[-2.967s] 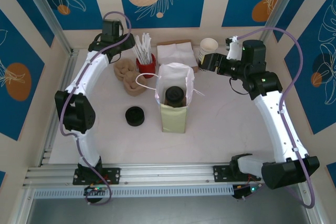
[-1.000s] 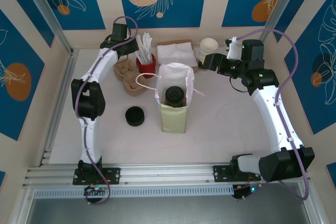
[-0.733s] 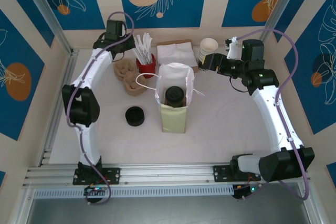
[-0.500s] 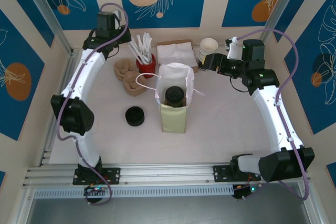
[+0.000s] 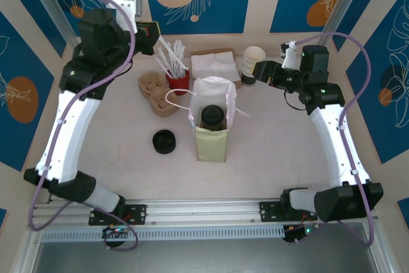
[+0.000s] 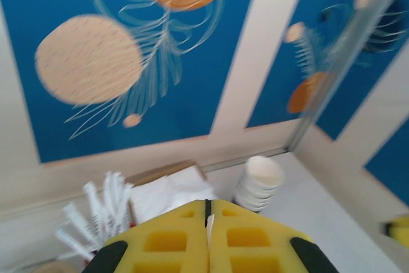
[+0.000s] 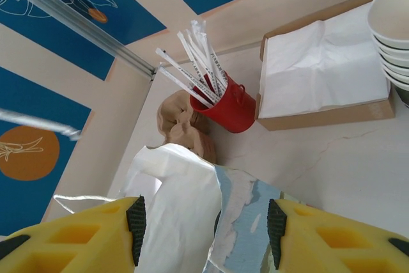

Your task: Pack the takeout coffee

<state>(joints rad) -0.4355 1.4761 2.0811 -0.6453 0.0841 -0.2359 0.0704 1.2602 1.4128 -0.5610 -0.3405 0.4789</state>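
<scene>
Pale bench carried everything; all places are given relative to the bag.
Tall paper bag, white top, pale green front, white loop handles, stood upright mid-bench with its mouth open.
Left gripper was raised well behind and left of the bag, aimed at the back wall. Its yellow fingers were pressed together with a white wrapped stick between them.
Right gripper sat behind and right of the bag, just beside the cup stack. Its fingers were spread and held nothing.
Brown cardboard box of white napkins was directly behind the bag.
Tan moulded pieces lay left of the bag, near it; couldn't tell what they were.
Stack of lidless white paper cups was behind and right of the bag, next to the napkin box.
Red cup of white wrapped sticks was behind and left of the bag.
Takeout coffee cup with round black plastic lid was inside the bag. The lid showed through the mouth; the cup's sides were hidden by the bag walls.
Loose round black lid lay flat on the bench left of the bag, apart from it.
</scene>
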